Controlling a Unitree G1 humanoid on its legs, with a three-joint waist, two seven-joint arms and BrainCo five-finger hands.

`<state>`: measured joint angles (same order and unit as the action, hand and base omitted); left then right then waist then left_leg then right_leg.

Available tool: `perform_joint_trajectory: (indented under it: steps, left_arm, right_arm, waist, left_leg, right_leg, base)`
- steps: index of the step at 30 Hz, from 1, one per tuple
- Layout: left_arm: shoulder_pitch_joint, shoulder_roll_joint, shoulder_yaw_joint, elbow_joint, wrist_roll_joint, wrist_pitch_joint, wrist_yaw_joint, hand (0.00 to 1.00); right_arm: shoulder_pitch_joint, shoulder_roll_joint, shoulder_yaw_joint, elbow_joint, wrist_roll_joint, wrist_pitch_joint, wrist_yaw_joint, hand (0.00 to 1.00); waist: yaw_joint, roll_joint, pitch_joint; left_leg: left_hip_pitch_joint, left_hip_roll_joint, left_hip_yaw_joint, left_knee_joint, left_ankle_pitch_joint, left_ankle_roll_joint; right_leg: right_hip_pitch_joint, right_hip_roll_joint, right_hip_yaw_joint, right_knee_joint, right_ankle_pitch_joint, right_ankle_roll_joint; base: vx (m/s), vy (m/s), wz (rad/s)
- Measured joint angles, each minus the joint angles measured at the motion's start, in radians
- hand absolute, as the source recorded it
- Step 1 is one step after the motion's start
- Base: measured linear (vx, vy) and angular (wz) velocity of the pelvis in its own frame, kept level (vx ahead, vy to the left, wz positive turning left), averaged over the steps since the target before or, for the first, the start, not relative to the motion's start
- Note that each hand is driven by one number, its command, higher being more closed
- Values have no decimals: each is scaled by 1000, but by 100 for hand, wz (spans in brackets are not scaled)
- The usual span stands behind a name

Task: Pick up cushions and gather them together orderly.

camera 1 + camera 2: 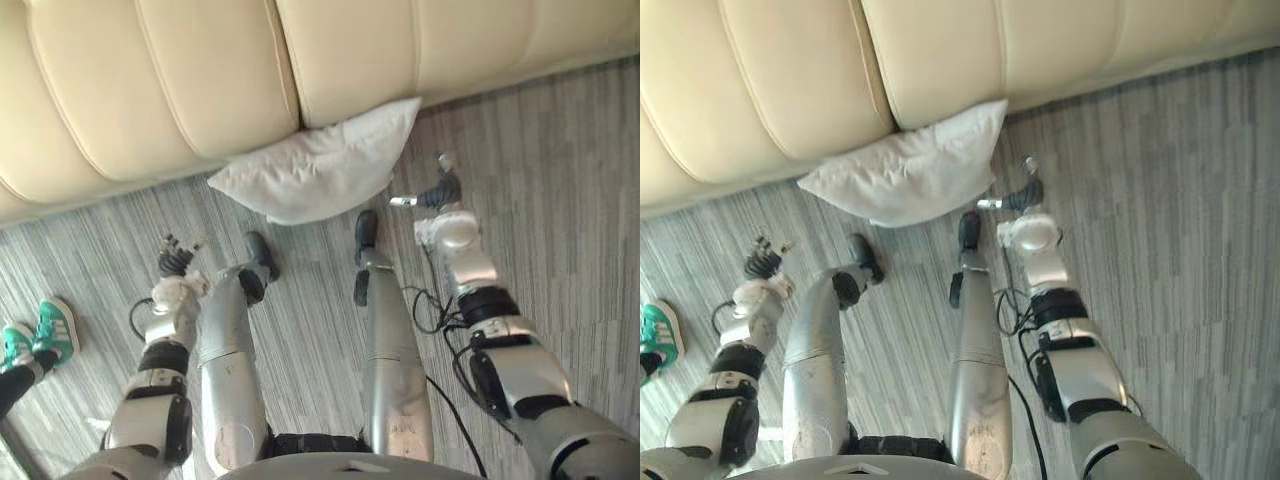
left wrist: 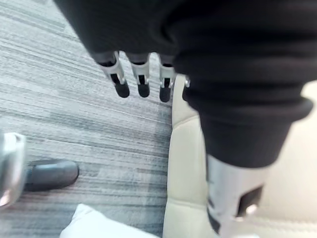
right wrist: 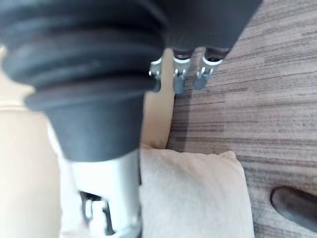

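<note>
One pale grey cushion lies on the striped carpet, leaning against the front of the cream sofa. My right hand hovers just to the cushion's right, a short way off it, fingers relaxed and empty. The right wrist view shows the cushion below that hand's fingers. My left hand hangs lower, to the left of and nearer than the cushion, also open and empty. A corner of the cushion appears in the left wrist view, past the fingers.
The sofa runs across the whole far side. A person's green shoes stand on the carpet at the far left. Grey striped carpet stretches to the right of the cushion.
</note>
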<state>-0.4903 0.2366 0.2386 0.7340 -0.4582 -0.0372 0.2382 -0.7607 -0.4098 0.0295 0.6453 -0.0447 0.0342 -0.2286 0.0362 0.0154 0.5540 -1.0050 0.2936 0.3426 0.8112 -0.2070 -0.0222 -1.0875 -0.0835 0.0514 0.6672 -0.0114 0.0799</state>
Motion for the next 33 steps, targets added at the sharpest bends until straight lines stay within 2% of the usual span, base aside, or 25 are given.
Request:
perform_joint_trajectory:
  steps: [4,5,9,16,20,21,23,24,29,33]
  left_arm:
    - [-60,55,-1,-86,-13,-12,8,0]
    - [-86,67,-6,-130,-15,-23,17,0]
    - [-112,67,-16,-176,-16,-35,29,0]
    - [-143,35,-87,-265,-2,-39,94,0]
    - [-182,24,-128,-317,52,-40,130,0]
    - [-196,11,-142,-331,74,-40,141,0]
    - [-214,-2,-160,-333,98,-41,152,0]
    - [-222,-15,-174,-332,123,-41,161,100]
    - [-249,-57,-226,-331,191,-33,182,100]
    - [-277,-80,-241,-329,228,-11,221,100]
  right_arm:
    - [-83,-39,5,-6,35,-7,-4,0]
    - [-118,-50,9,-39,75,-9,-8,0]
    - [-162,-51,40,-92,138,-15,-23,0]
    - [-207,-19,81,-188,166,-28,-49,0]
    - [-225,44,84,-247,176,-34,-88,0]
    - [-225,60,84,-265,177,-34,-100,100]
    - [-225,84,83,-281,191,-36,-116,100]
    - [-225,95,83,-285,209,-42,-125,100]
    - [-226,159,83,-345,255,-65,-156,100]
    - [-227,208,83,-363,288,-105,-168,100]
  waist:
    - [7,0,0]
    - [7,0,0]
    - [12,0,2]
    - [8,-1,2]
    - [2,-1,2]
    - [-1,0,2]
    - [-4,0,2]
    - [-4,0,2]
    - [-12,0,2]
    - [-14,0,2]
  left_leg:
    - [-152,7,-32,83,0,2]
    - [-217,9,-40,115,-7,12]
    - [-311,28,-40,161,-7,12]
    - [-390,46,-43,204,-11,8]
    - [-426,49,-44,215,-10,7]
    - [-434,50,-44,221,-8,11]
    - [-440,52,-47,228,-6,16]
    - [-443,55,-47,236,-9,20]
    - [-461,71,-45,254,-21,16]
    - [-468,83,-43,251,-23,11]
  right_leg:
    - [-156,-2,-1,112,-25,-5]
    - [-226,-5,2,152,-40,-5]
    - [-327,0,11,196,-40,-3]
    - [-410,14,22,227,-25,-4]
    - [-446,18,25,231,-12,3]
    - [-455,19,27,236,-10,5]
    - [-460,21,26,240,-10,5]
    - [-463,21,26,246,-10,5]
    - [-481,37,33,247,-5,8]
    - [-487,52,35,229,6,12]
  base:
    - [-58,-39,17]
    - [-81,-49,20]
    - [-65,-28,-1]
    - [-57,-4,-5]
    - [-65,3,-3]
    - [-58,-1,-4]
    - [-57,-3,-4]
    - [-70,-4,-8]
    - [-59,-3,-11]
    - [-83,-8,-12]
